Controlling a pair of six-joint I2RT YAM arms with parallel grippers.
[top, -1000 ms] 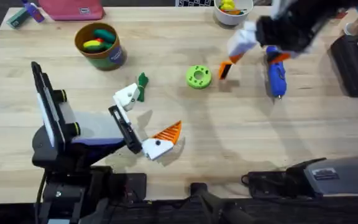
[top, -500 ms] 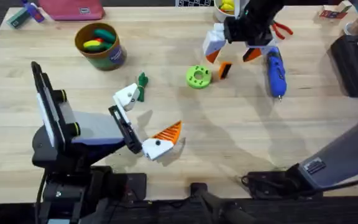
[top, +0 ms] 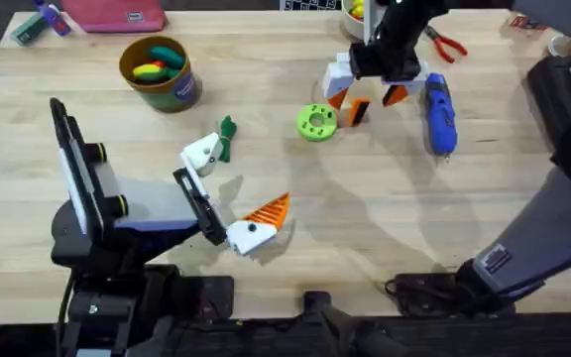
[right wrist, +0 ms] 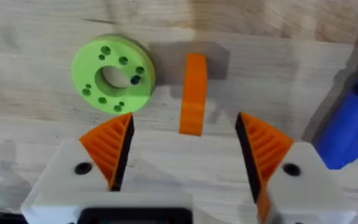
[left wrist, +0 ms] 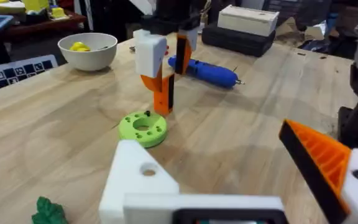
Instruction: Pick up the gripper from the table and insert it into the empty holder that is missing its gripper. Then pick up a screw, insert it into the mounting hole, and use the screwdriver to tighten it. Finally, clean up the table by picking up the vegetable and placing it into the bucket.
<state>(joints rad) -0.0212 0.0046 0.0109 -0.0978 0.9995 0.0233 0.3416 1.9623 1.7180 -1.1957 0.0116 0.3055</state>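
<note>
The small orange gripper stands on edge on the table just right of a green disc. My right gripper hangs open over it, one orange pad on each side, apart from it; the wrist view shows the gripper just ahead of the gap of my right gripper. My left gripper rests open near the front left. Its bare white holder has no pad; the other finger carries one. The blue screwdriver lies to the right. The green vegetable lies beside the holder. The bucket stands back left.
Colourful toys fill the bucket. A white bowl and red pliers sit at the back behind my right arm. A pink pouch lies at the back left, a black box at the right edge. Bare wood spans the middle.
My right gripper has swung left from above the screwdriver and come down over the orange gripper. The left arm has not moved.
</note>
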